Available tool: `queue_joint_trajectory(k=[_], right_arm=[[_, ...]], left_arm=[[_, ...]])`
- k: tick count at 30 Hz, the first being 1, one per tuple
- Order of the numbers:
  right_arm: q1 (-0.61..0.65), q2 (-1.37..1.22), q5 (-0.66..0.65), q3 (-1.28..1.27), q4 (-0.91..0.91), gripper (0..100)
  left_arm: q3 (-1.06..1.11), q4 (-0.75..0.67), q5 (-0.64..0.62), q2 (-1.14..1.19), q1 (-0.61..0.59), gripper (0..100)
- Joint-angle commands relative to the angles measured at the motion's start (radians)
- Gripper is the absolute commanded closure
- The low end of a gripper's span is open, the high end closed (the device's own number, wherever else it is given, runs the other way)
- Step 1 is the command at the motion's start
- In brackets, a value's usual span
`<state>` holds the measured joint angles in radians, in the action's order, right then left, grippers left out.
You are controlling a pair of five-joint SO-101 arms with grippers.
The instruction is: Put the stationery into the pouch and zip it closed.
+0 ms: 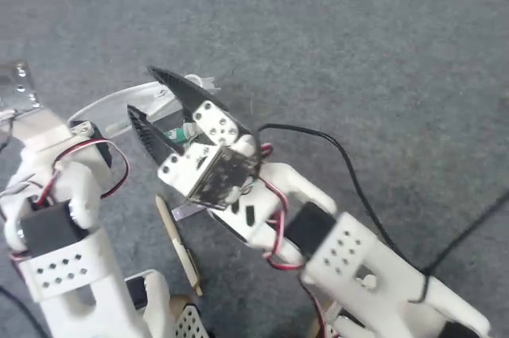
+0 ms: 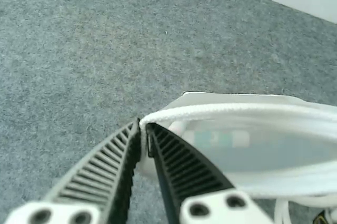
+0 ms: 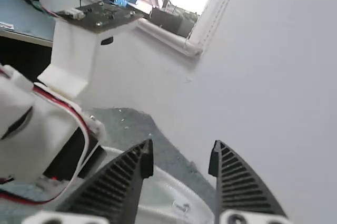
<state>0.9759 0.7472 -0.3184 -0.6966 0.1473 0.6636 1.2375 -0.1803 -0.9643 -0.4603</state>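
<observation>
We find the pouch on the table. It is clear plastic, and we judge it soft, light and slick, with the stiffer zip edge the surest hold. The left end effector is clamped on that edge at the pouch's end. The right end effector stands apart, above the pouch. The high view adds a wooden stick lying outside the pouch, between the arm bases; the left wrist view gives the grip itself.
</observation>
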Motion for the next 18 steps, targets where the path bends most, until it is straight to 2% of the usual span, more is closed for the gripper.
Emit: queue_joint_trajectory(k=[1,6,12,18], right_arm=[[-0.021,0.127,0.089,0.015,0.177,82.9],[-0.022,0.220,0.198,0.014,0.374,82.9],[-0.077,0.237,0.302,0.014,0.506,83.1],[-0.088,0.234,0.399,0.014,0.704,83.1]], left_arm=[[0.005,-0.018,-0.011,0.017,0.000,99],[0.004,-0.018,-0.011,0.017,0.000,99],[0.004,-0.032,-0.011,0.017,-0.003,99],[0.004,-0.054,-0.014,0.020,-0.077,99]])
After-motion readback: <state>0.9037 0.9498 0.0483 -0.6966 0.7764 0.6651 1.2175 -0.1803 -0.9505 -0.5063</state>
